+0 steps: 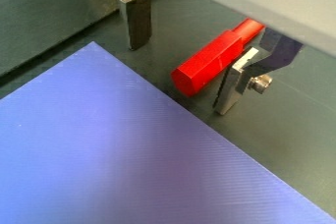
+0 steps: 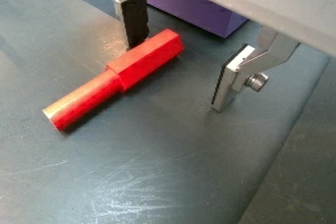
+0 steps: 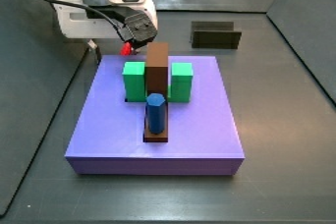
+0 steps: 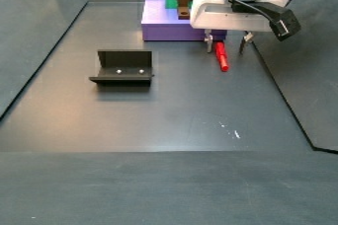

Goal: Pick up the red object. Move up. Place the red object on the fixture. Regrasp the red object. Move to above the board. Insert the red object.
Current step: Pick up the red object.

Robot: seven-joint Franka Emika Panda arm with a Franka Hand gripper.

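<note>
The gripper (image 2: 184,61) hangs wide open astride the red peg (image 2: 114,77) — fingers clear of it. The peg lies on the floor beside the board (image 4: 179,27).

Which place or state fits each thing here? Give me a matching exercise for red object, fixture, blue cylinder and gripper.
Things:
1. red object
2. fixture
3. blue cylinder
4. gripper

Places or states:
A. upright on the board
B. open, fingers either side of a piece
C. lying on the floor beside the board
D. standing alone on the floor, nothing on it

Pairs: 1-C, 2-D, 3-A, 4-B
</note>
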